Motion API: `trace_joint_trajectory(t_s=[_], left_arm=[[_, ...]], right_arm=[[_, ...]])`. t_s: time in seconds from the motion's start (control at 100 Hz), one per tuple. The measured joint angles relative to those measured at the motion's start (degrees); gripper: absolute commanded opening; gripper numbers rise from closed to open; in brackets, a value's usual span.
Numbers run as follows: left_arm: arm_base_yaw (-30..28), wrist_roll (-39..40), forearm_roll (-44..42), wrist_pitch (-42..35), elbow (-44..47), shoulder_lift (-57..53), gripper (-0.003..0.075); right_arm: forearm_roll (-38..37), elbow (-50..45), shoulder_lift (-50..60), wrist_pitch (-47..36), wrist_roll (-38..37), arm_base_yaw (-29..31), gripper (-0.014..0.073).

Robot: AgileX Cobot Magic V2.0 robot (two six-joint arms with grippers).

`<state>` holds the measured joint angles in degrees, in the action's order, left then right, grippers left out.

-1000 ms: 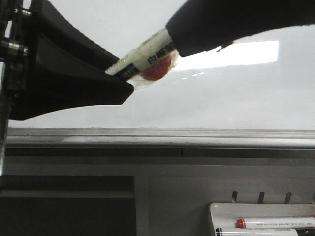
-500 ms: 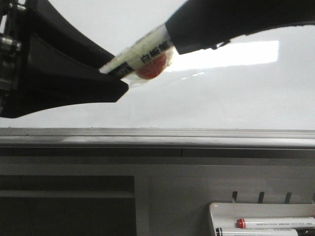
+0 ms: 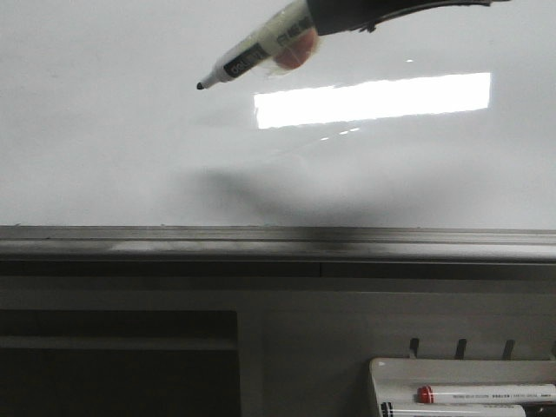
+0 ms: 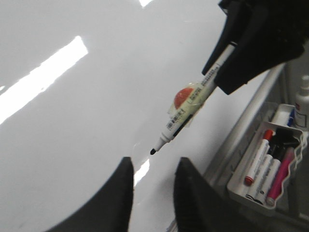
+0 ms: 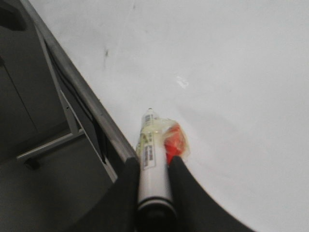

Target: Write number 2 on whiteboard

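The whiteboard [image 3: 130, 156] fills the upper front view, with a bright rectangular reflection and a grey bottom rail [image 3: 278, 243]. No number 2 or other black line shows on it. My right gripper [image 3: 334, 13] is shut on a white marker [image 3: 261, 52] with a red blob taped to it. The bare black tip points left, close to the board. The right wrist view shows the marker [image 5: 152, 159] clamped between the fingers of the right gripper [image 5: 152, 164]. My left gripper [image 4: 153, 166] is open and empty, drawn back from the marker tip [image 4: 153, 151], and is out of the front view.
A white marker tray [image 3: 382, 369] hangs below the rail at the right, holding a red-capped marker [image 3: 486, 393] and others. It also shows in the left wrist view [image 4: 236, 186]. A dark recess [image 3: 113, 365] lies under the rail at the left.
My left gripper has left the marker's tip and withdrawn out of the front view. The right gripper has risen with the marker, whose tip now shows bare.
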<state>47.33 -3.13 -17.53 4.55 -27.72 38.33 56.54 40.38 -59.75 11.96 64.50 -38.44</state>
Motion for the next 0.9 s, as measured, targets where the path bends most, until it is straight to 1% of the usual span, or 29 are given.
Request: trace_joint_trajectory(t_s=[0.14,0.26,0.39,0.5,0.63,0.81,0.9], left_arm=[[-5.2,0.0,5.6,-0.9,0.0,-0.9,-0.0020],[-9.4,0.1,11.0,-4.6,0.0,-0.9,-0.0020],[-12.8,0.2,13.5,-8.3,0.0,-0.9,-0.0020],[-13.8,0.2,14.1,-10.3,0.0,-0.9,-0.0020],[-13.9,0.3,14.2,-10.7,0.0,-0.9,-0.0020],[-13.9,0.3,14.2,-11.2,0.0,-0.9,-0.0020],[-13.9,0.3,14.2,-11.3,0.0,-0.9,-0.0020]], right_arm=[[0.3,1.5,-2.4,-3.2,0.0,0.0,-0.0069],[0.5,2.1,-4.4,-5.7,0.0,0.0,-0.0069],[0.7,2.6,-6.9,-7.6,0.0,0.0,-0.0069],[0.8,3.1,-9.0,-8.3,0.0,0.0,-0.0069],[0.9,4.3,-10.1,-9.2,0.0,0.0,-0.0069],[0.9,4.7,-9.5,-12.9,0.0,-0.1,-0.0069],[0.9,4.7,-8.2,-13.2,0.0,1.6,-0.0069]])
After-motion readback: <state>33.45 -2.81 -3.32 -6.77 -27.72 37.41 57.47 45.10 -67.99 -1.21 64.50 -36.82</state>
